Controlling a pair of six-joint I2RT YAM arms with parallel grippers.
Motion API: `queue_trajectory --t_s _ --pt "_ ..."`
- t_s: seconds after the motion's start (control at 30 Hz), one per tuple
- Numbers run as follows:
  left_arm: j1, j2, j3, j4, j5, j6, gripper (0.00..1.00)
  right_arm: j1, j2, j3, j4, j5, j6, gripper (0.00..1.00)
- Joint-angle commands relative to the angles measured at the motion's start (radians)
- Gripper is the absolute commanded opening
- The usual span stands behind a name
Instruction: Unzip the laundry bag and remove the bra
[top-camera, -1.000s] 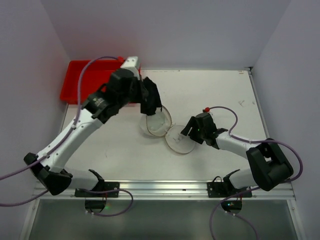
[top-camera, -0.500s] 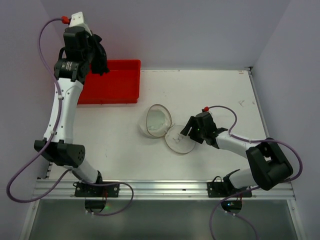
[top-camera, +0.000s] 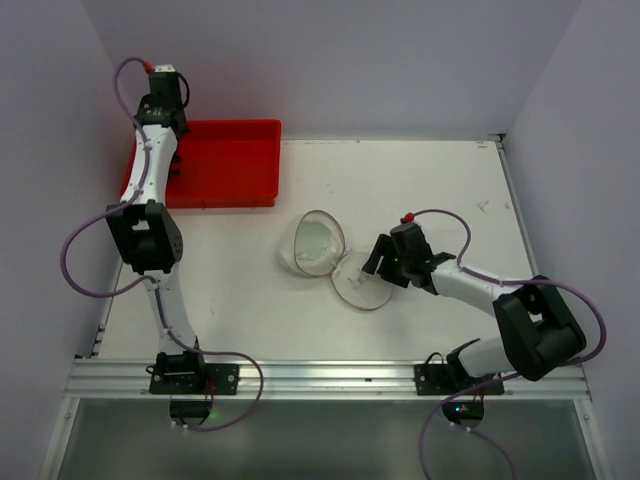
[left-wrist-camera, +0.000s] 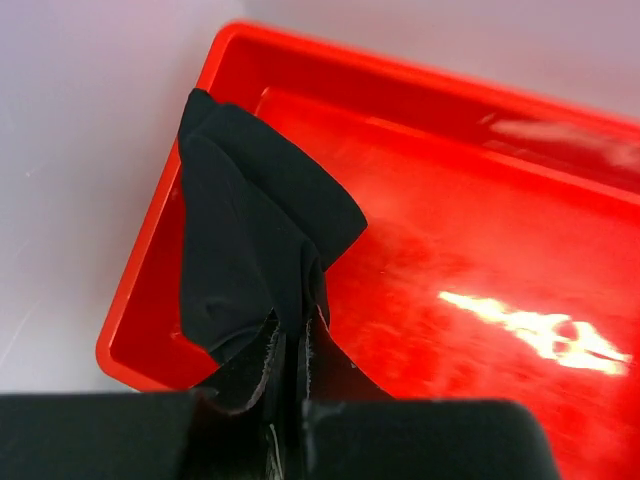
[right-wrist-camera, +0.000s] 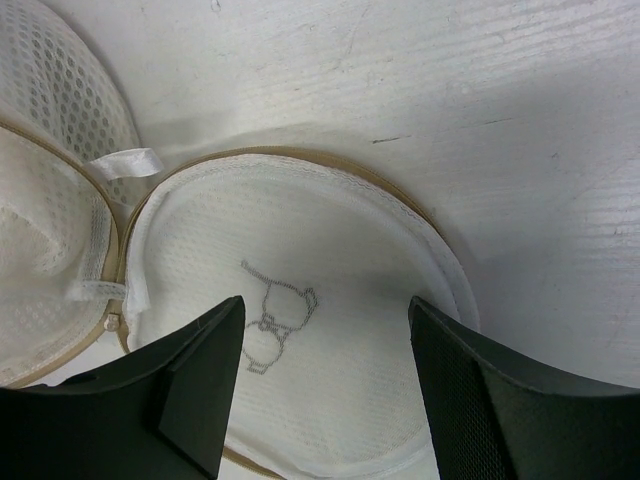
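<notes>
L pincer (left-wrist-camera: 293, 360) clamped a bunched fold of the bra (left-wrist-camera: 240, 230), seemingly soft, light & limp; R pincer (right-wrist-camera: 325, 320) apart over laundry bag (right-wrist-camera: 330, 220).

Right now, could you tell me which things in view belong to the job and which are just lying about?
Job: round white mesh laundry bag, open; black fabric bra, in left tool; open right tool; red rectangular plastic tray, below the bra.
Lying about: nothing.
</notes>
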Motion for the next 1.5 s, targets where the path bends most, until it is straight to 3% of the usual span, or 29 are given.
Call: queue_trajectory --t_s 0.0,0.07,0.23,0.3,0.43,0.6,0.73,0.87,0.9,0.97,1.1,1.47 --pt "-0.004 0.062 0.071 -0.004 -0.143 0.119 0.0 0.0 0.018 0.016 -0.069 -0.002 -0.034 0.69" --pt "-0.006 0.119 0.093 -0.007 -0.164 0.123 0.0 -0.001 0.019 0.017 -0.069 -0.002 -0.034 0.69" --pt "-0.025 0.128 0.1 -0.016 -0.086 0.068 0.59 -0.001 0.027 0.026 -0.071 -0.002 -0.043 0.69" --pt "-0.033 0.072 0.08 -0.028 -0.049 0.022 0.76 0.0 0.027 0.031 -0.069 -0.024 -0.046 0.69" --pt "-0.105 -0.089 -0.023 -0.051 0.012 -0.045 0.84 0.0 0.004 0.033 -0.056 -0.028 -0.063 0.69" --pt "-0.281 -0.335 -0.224 -0.09 -0.017 -0.151 0.83 -0.001 -0.036 0.026 -0.057 -0.017 -0.071 0.69" --pt "-0.525 -0.484 -0.424 -0.067 0.047 -0.245 0.77 0.0 -0.076 0.01 -0.057 -0.009 -0.069 0.69" --pt "-0.749 -0.521 -0.517 -0.024 0.075 -0.33 0.65 -0.001 -0.102 -0.012 -0.042 -0.022 -0.063 0.69" --pt "-0.815 -0.518 -0.529 -0.016 0.075 -0.341 0.58 -0.001 -0.106 -0.016 -0.033 -0.025 -0.06 0.69" --pt "-0.864 -0.484 -0.551 -0.007 0.089 -0.352 0.54 0.0 -0.112 -0.032 -0.022 -0.026 -0.057 0.69" --pt "-0.921 -0.412 -0.578 -0.01 0.051 -0.366 0.35 0.002 -0.122 -0.046 -0.006 -0.043 -0.054 0.69" --pt "-0.914 -0.24 -0.661 0.036 -0.084 -0.401 0.27 0.0 -0.162 -0.072 0.007 -0.072 -0.066 0.68"
